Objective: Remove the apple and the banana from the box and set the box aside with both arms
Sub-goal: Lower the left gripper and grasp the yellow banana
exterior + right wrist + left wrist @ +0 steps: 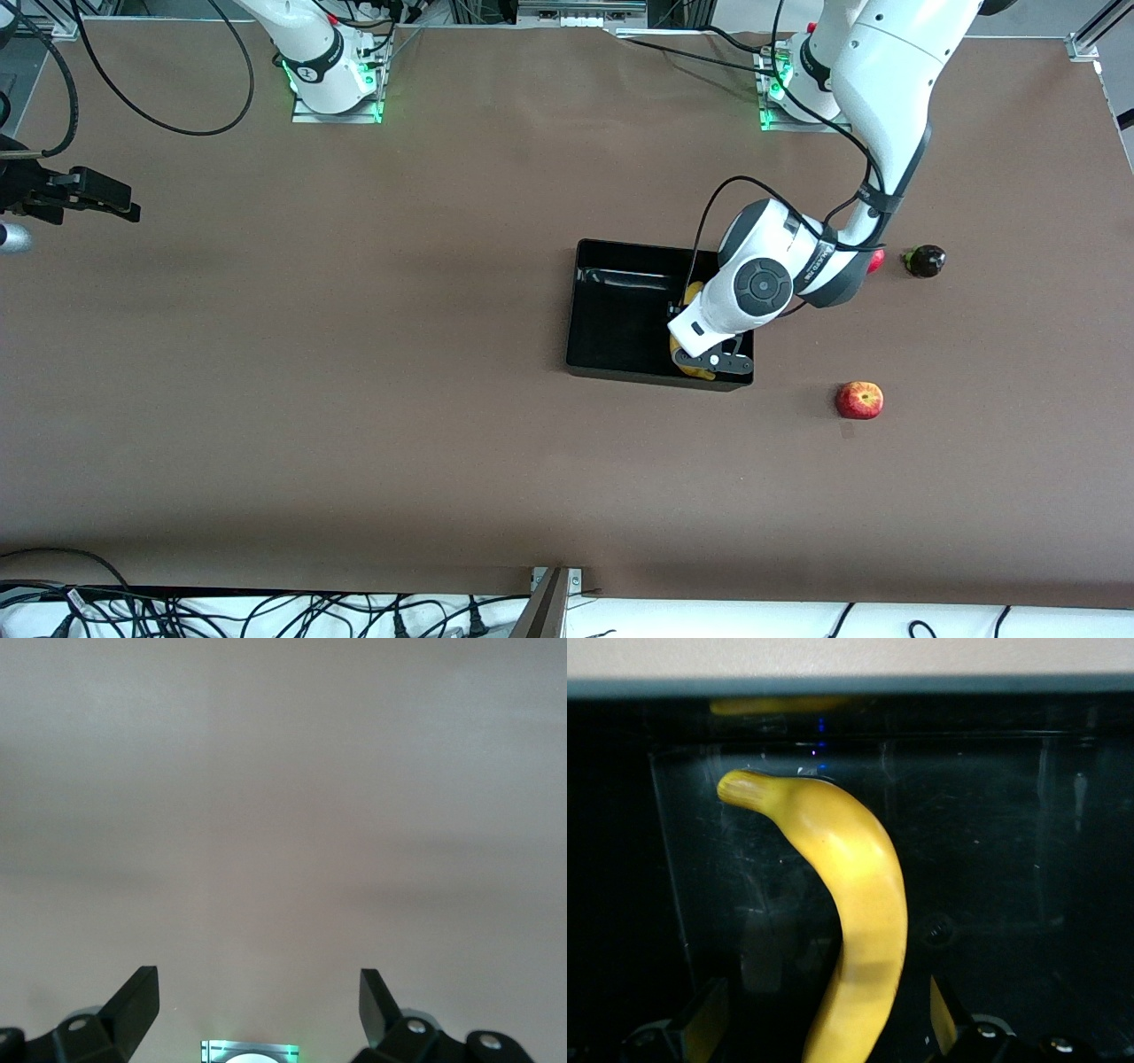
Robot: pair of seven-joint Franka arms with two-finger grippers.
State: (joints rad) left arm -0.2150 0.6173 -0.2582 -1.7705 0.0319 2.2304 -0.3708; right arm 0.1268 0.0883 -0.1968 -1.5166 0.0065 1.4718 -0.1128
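The black box (pixel 611 310) sits mid-table toward the left arm's end. The yellow banana (pixel 694 291) lies inside it, mostly hidden under the left arm. My left gripper (pixel 711 363) is down in the box, open. In the left wrist view the banana (pixel 864 895) lies on the box floor (pixel 1010 859) between the spread fingers (pixel 704 1019), with a gap on each side. The red apple (pixel 859 400) lies on the table beside the box, nearer the front camera. My right gripper (pixel 115 199) waits open and empty at the right arm's end of the table (pixel 257 1010).
A red fruit (pixel 876 260), partly hidden by the left arm, and a dark round fruit with a green stem (pixel 925 260) lie beside the box toward the left arm's end. Cables lie along the table's near edge.
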